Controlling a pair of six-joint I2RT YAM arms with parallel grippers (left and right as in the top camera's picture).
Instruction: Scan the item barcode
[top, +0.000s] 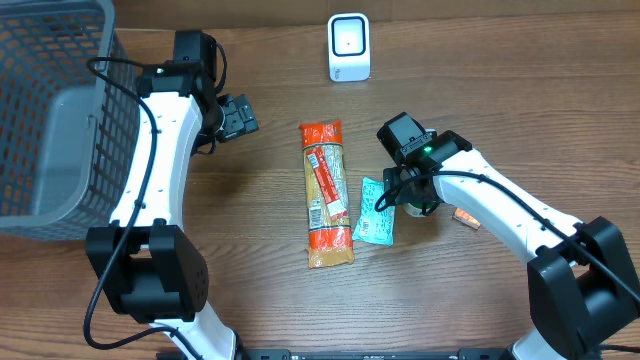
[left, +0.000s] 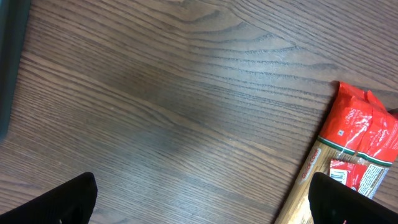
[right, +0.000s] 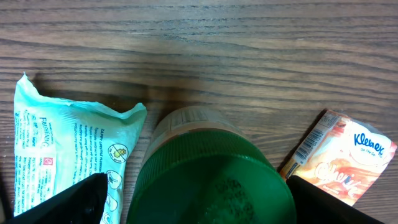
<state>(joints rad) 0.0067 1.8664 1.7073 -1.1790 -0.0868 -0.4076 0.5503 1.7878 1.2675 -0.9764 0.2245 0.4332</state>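
Green-lidded jar (right: 211, 168) stands upright on the table between a wipes packet (right: 68, 149) and a Kleenex pack (right: 348, 155) — directly under the right gripper (right: 198, 196). Its jaws are spread on both sides of the lid, not clamped. The left gripper (left: 202, 202) is well apart, spread and empty. A pale label shows below the lid — no barcode visible.

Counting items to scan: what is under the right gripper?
A round green-lidded jar, between the open fingers of the right gripper; its lid hides most of its body.
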